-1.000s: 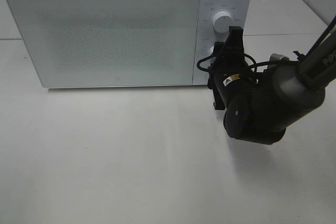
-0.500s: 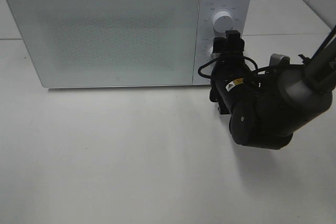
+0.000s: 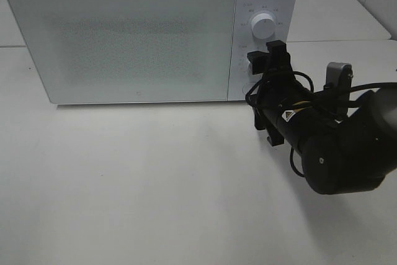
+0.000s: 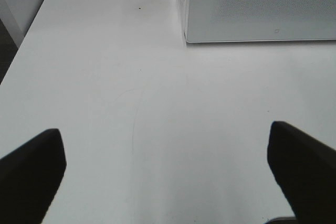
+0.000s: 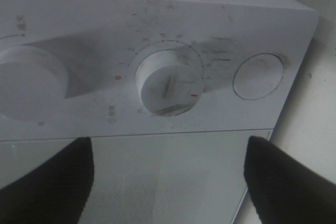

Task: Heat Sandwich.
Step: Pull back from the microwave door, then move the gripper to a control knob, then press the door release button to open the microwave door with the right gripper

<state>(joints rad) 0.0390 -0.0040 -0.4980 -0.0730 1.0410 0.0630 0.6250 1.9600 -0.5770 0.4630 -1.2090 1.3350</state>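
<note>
Judged late-stage: no sandwich seen, microwave (image 3: 124, 35) shut. Poised just before its lower dial (image 5: 168, 82) with right gripper (image 3: 267, 55) spread, holding nothing; left gripper (image 4: 168, 169) wide, empty.

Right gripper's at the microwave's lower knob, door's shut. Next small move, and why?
Probably back the right gripper straight off the panel. Its jaws stand open, the lower knob ahead of them rather than between them, so nothing is gripped, and the door is shut. Whether the knob is set I cannot tell.
</note>
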